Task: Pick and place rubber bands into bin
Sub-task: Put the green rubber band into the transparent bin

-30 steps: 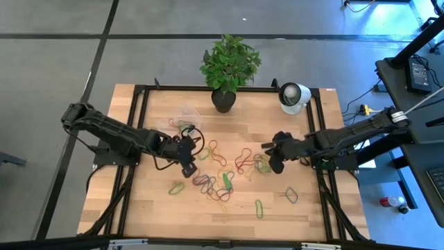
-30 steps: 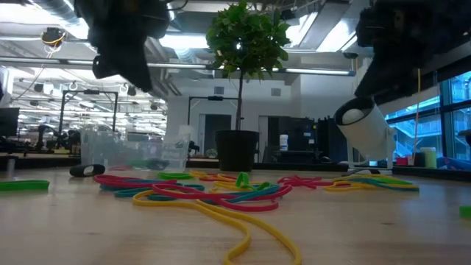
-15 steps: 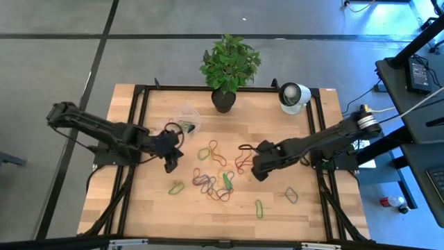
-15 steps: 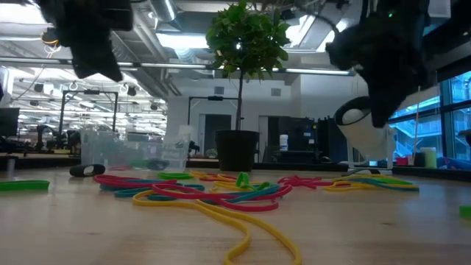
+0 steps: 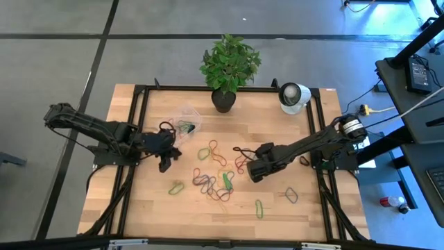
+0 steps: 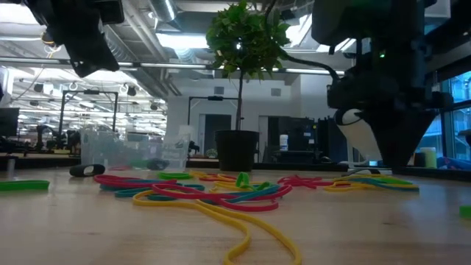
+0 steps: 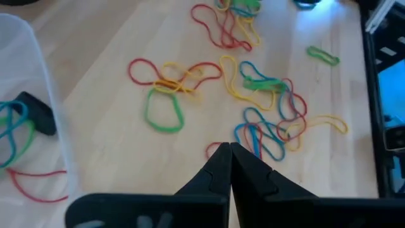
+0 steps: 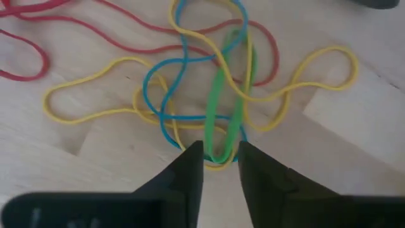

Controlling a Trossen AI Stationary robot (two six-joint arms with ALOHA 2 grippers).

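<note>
Bin (image 7: 25, 82) cut off at the left wrist view's edge; its contents (image 5: 182, 126) are rubber bands and a black object.

The left gripper (image 5: 165, 148) has its fingers pressed together and sits left of the worktop's middle, its arm reaching in from the left edge. The right gripper (image 5: 252, 169), jaws slightly parted, points down near the worktop's centre, its arm stretched in from the right edge.
</note>
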